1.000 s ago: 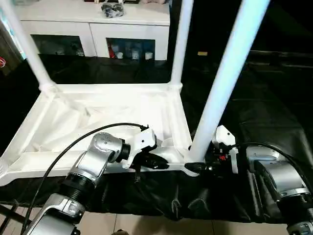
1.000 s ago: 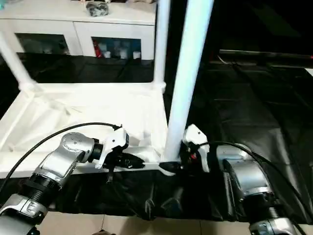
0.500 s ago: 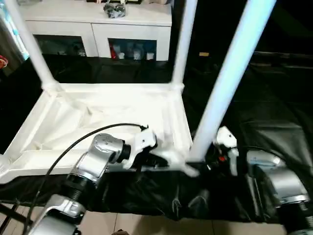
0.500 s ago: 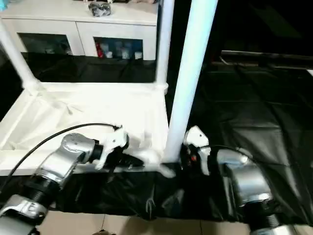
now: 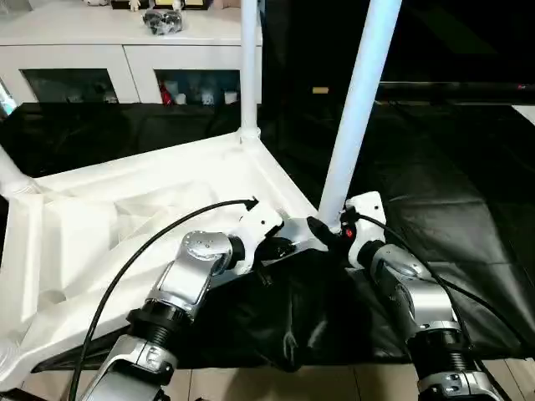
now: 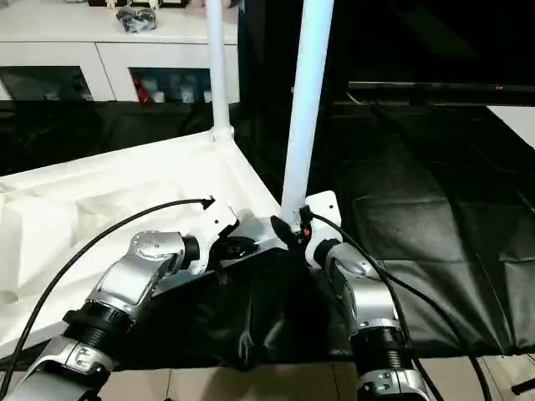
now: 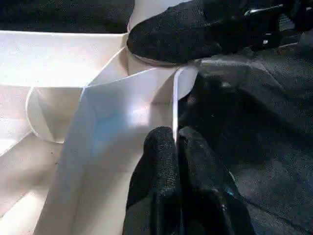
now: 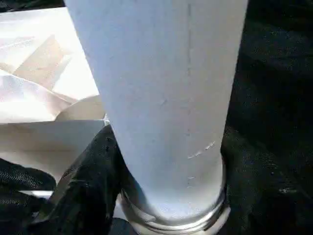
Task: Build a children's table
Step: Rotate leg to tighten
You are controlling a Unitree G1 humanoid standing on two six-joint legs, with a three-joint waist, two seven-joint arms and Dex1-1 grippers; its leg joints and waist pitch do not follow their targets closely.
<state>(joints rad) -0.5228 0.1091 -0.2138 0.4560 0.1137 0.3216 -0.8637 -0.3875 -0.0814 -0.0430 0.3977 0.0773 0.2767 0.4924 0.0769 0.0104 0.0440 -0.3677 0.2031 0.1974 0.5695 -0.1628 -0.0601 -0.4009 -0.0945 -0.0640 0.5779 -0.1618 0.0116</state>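
While the left gripper (image 7: 177, 147) pinches the thin rim of the upturned white plastic tabletop (image 5: 125, 209) on the black cloth (image 5: 435, 225), and the right gripper (image 5: 328, 231) clasps the near white tapered leg (image 5: 358, 109) at its socket, uneven pulling could wrench that leg loose.

All-white children's table (image 5: 125, 209), black cloth (image 5: 451, 209), silver forearms (image 5: 194, 276), white cabinet (image 5: 109, 42).
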